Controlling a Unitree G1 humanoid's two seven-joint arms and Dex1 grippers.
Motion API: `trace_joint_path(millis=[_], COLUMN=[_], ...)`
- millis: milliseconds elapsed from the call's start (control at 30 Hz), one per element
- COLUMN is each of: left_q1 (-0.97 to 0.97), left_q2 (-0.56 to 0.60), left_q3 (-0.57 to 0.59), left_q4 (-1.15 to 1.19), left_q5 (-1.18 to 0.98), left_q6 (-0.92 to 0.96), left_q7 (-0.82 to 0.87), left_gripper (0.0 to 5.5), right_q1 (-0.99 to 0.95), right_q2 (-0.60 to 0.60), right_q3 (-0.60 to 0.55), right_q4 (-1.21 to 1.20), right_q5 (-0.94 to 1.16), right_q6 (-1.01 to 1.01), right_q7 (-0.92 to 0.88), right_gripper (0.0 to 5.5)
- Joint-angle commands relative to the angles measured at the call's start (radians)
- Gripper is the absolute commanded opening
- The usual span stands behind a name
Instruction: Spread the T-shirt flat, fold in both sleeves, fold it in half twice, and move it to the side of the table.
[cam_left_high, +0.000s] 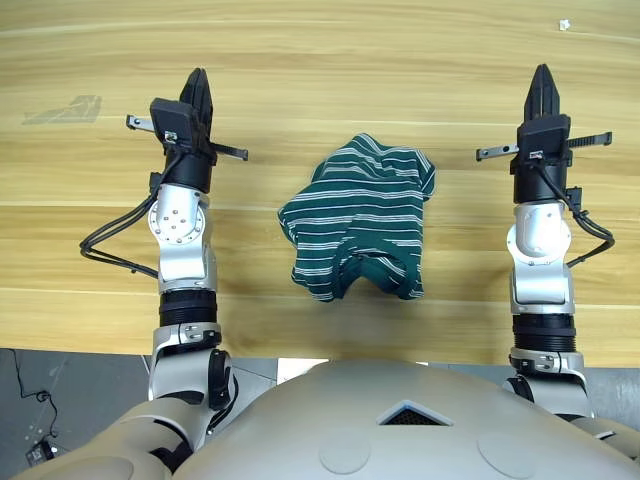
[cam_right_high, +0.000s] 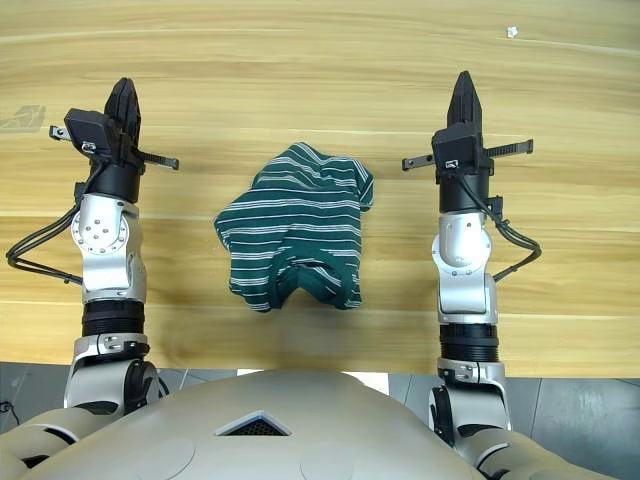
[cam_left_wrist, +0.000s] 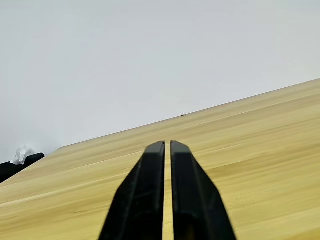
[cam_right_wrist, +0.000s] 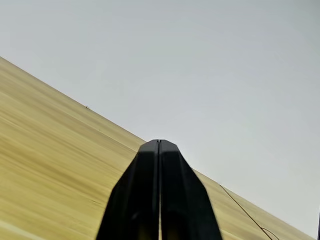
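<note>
Currently the crumpled T-shirt (cam_left_high: 357, 215) lies between left fingers (cam_left_high: 197, 95) and right fingers (cam_left_high: 543, 92), both pairs slightly apart.

A small white scrap (cam_left_high: 564, 25) lies far right, a grey patch (cam_left_high: 64, 109) far left.

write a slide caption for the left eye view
Crumpled green striped T-shirt on the wooden table, between the slightly open left tool and right tool.

T-shirt (cam_left_high: 358, 215) mid-table (cam_left_high: 300, 60), left claw (cam_left_high: 197, 78) well to its left, right claw (cam_left_high: 543, 74) well right
</note>
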Motion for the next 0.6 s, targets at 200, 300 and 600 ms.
trace_joint_path(millis=[200,300,600], left_q1=[0.643,0.75,0.697], left_q2=[0.385,0.466,0.472], left_q3=[-0.259,-0.339,-0.423], left_q4=[-0.643,-0.683,-0.617], left_q5=[-0.024,0.028,0.125], left_q6=[0.094,0.116,0.132], left_q7=[-0.51,-0.589,-0.597], left_gripper=[1.79,2.26,3.06], right_q1=[0.534,0.592,0.559], right_q2=[-0.376,-0.448,-0.449], right_q3=[0.26,0.312,0.329], right_q4=[-0.457,-0.481,-0.463], right_q5=[0.052,0.057,-0.009], right_q6=[-0.039,-0.046,-0.009], right_q7=[0.542,0.631,0.64], right_gripper=[1.76,2.29,3.27])
